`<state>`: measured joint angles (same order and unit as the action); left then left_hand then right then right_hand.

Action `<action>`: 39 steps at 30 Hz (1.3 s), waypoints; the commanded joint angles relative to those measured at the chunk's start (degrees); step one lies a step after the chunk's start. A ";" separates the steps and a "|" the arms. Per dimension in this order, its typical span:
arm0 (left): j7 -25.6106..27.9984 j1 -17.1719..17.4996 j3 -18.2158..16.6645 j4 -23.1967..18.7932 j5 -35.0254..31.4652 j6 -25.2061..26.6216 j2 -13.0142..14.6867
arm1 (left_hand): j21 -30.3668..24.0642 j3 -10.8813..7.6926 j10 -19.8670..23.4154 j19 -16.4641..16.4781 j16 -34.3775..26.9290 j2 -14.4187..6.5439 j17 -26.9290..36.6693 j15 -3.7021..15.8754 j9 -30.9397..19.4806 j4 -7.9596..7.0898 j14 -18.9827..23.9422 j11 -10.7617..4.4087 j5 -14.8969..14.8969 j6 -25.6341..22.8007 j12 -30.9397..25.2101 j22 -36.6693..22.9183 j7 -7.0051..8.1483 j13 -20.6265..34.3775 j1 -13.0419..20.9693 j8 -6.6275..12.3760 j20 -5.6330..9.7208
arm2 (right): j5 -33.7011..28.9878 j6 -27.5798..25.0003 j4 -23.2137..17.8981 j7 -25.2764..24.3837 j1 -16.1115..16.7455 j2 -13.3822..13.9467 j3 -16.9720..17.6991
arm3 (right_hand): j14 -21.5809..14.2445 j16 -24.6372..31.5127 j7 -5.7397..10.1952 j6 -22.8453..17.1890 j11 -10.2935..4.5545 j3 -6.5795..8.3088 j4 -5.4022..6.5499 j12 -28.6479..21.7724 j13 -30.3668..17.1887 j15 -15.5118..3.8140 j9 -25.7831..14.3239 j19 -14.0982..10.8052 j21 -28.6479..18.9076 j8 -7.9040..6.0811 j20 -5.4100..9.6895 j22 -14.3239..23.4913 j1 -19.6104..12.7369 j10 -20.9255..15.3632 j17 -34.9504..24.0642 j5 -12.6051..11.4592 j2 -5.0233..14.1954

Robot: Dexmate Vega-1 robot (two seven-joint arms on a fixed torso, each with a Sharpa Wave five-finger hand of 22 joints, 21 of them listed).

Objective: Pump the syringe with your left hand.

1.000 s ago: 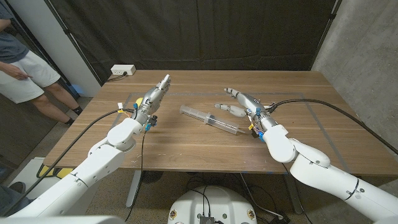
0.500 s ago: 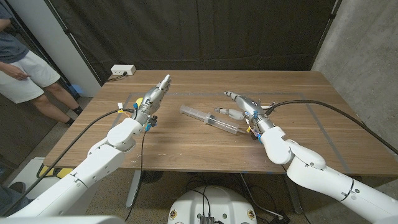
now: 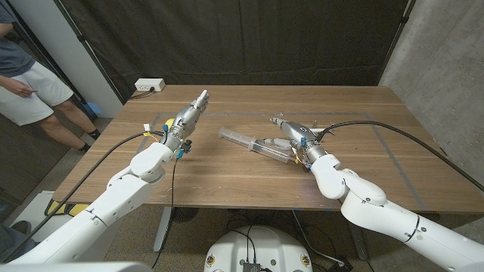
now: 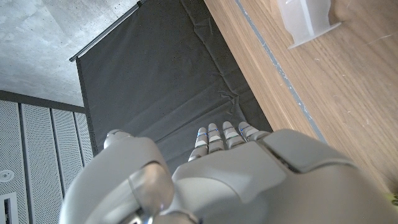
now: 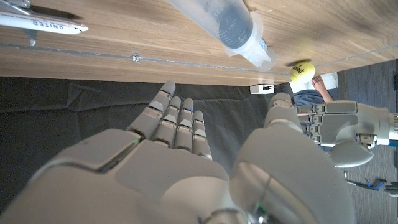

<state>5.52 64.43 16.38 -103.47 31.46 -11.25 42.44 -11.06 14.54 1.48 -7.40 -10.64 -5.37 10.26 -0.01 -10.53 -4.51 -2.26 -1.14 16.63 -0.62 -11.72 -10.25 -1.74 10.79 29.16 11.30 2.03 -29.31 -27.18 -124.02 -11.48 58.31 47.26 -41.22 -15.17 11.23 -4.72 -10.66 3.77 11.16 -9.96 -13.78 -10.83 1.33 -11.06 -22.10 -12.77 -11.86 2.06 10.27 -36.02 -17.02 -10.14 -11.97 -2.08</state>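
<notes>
A clear plastic syringe (image 3: 254, 144) lies slantwise on the wooden table (image 3: 227, 177), near the middle. Its barrel (image 5: 227, 22) and flange pass just beyond the fingertips in the right wrist view; a flange piece of the syringe (image 4: 308, 20) also shows in the left wrist view. My left hand (image 3: 188, 115) is held left of the syringe and apart from it, fingers straight and together, holding nothing. My right hand (image 3: 292, 135) hovers close over the syringe's right end, fingers spread, gripping nothing; the right hand's back (image 5: 174, 165) shows up close with fingers straight.
A small toy airplane (image 5: 38, 22) and a yellow ball (image 5: 302, 68) lie on the table. A white power box (image 3: 148, 85) sits at the far left corner. A person (image 3: 26, 79) stands beyond the table's left side. Black curtains hang behind.
My right hand has come down lower over the table, closing in on the syringe's right end. The left arm and the syringe have stayed put.
</notes>
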 commanded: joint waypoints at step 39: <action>-2.83 -2.04 -0.43 5.10 1.67 -2.83 -1.15 | -0.48 0.72 0.63 -0.92 -0.20 -0.38 0.22 0.21 -0.27 -0.12 -0.08 0.04 -0.48 -1.28 -0.05 -0.25 -0.40 0.10 -0.01 0.31 0.68 | -11.05 -6.25 9.22 6.01 -5.96 -4.84 -9.04 | -1.22 -0.08 1.92 -4.29 -1.73 1.91 0.01 -0.56 -0.17 -1.10 -0.40 -0.79 0.35 -1.22 0.46 0.28 -6.48 -2.58 -0.16 -1.00 0.50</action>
<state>3.42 63.62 15.41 -99.79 32.85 -14.16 41.86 -11.07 14.77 1.85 -8.04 -10.65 -5.37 10.26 -0.01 -10.53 -4.75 -2.26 -0.85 16.18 -1.55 -11.72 -10.25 -2.05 10.79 29.16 11.30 2.04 -39.68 -34.14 -116.45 -5.16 52.33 42.73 -49.82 -15.61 11.01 -2.97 -14.25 2.33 12.59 -10.12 -13.99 -10.83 0.48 -11.35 -22.39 -12.49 -12.73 2.35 10.26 -41.61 -18.87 -10.14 -12.75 -1.63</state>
